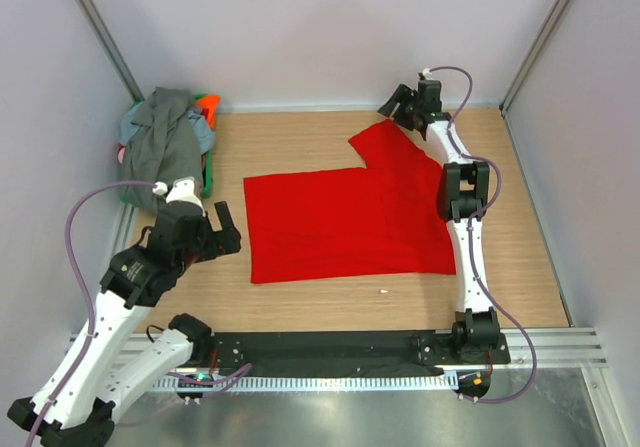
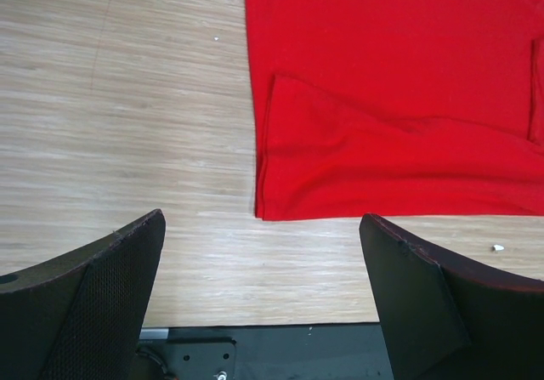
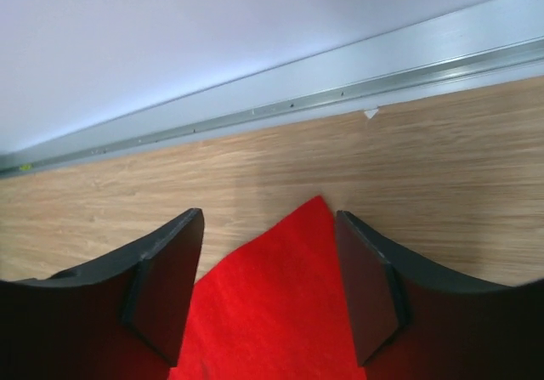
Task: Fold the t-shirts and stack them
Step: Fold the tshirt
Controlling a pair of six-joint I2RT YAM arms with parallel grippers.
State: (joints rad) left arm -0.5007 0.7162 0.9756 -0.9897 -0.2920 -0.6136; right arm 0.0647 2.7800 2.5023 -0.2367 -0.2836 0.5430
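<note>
Flat mid-table: plain bright red cloth t-shirt (image 1: 340, 222). 1 sleeve tip lies between the parted fingers of the right gripper (image 3: 268, 218), back wall (image 3: 212, 31) close. Left gripper (image 2: 262, 217) spread wide at the near-left hem corner, bare wood tabletop (image 2: 119, 116) leftward. Dark-grey-topped heap of cloth shirts (image 1: 165, 137) fills the far-left corner.

No legible text, label, number or sign appears on the plain bright red cloth t-shirt (image 1: 340, 222) or light wooden table top (image 1: 290, 142).

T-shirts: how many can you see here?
2 for certain: red t-shirt spread flat mid-table; grey t-shirt heaped far left. Orange cloth and blue cloth under it may be more.
</note>
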